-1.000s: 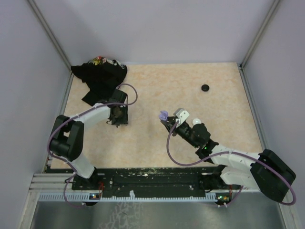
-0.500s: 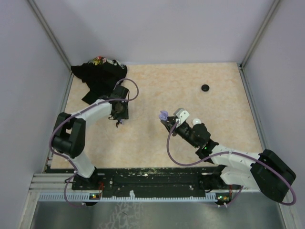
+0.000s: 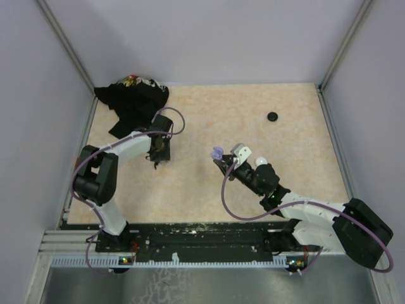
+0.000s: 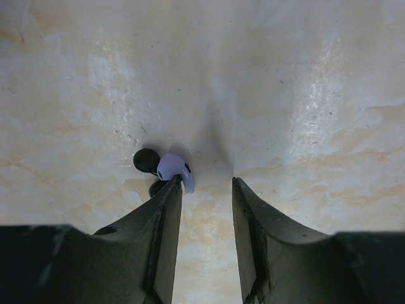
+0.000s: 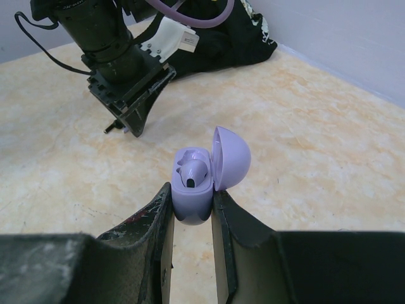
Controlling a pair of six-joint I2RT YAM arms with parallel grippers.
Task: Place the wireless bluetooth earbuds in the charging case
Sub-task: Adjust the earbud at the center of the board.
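Observation:
A lavender earbud (image 4: 174,170) with a dark tip lies on the table, right at the tip of one finger (image 4: 166,209) of my left gripper (image 4: 204,187). That gripper is open, pointing down, and the gap between its fingers is bare. My right gripper (image 5: 192,201) is shut on the lavender charging case (image 5: 193,199), held above the table with its lid (image 5: 230,157) swung open. Another lavender earbud (image 5: 192,172) sits in the case. In the top view, the case (image 3: 217,153) is mid-table and the left gripper (image 3: 158,152) is to its left.
A black cloth (image 3: 133,101) is heaped at the back left corner, close behind the left arm. A small black disc (image 3: 273,116) lies at the back right. Tall walls (image 3: 332,126) edge the table on the left, back and right.
The left arm's elbow has swung in and its wrist has edged toward the back, with the fingers drawing a little closer together. The right arm and the case have stayed put.

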